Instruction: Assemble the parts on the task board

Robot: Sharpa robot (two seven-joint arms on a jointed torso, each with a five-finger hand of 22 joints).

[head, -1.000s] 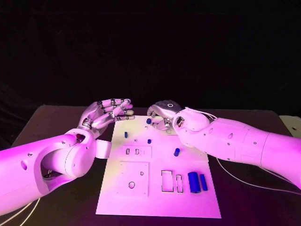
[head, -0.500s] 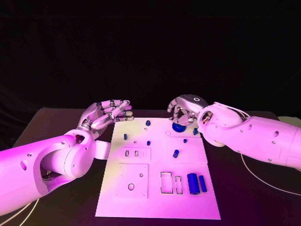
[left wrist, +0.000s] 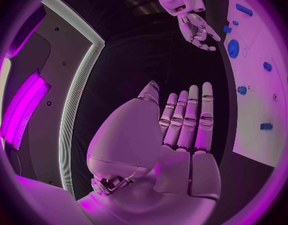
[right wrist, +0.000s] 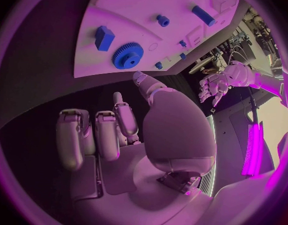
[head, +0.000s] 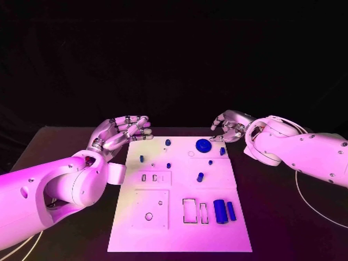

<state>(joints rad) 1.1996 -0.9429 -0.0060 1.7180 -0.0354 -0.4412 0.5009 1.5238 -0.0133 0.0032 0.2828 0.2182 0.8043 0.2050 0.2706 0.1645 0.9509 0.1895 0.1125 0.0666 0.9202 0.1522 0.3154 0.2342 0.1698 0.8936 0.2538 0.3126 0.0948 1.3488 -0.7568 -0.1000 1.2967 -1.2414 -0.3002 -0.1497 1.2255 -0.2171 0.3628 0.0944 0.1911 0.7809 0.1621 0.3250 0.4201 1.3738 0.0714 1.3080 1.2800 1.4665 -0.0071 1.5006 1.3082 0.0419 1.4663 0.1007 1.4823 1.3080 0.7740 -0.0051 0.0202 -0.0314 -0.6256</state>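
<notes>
Gear (head: pixel 203 144) sits flat at the far end of the task board (head: pixel 182 228), just beside the right robot hand (head: pixel 229 126), which hovers off the board's far right corner, released, holding nothing. Left robot hand (head: pixel 125 130) hangs at the far left corner, fingers extended, empty.

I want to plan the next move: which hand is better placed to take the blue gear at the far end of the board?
Probably the right hand: it hovers open just beside the blue gear. The left hand is at the task board's opposite far corner.
</notes>
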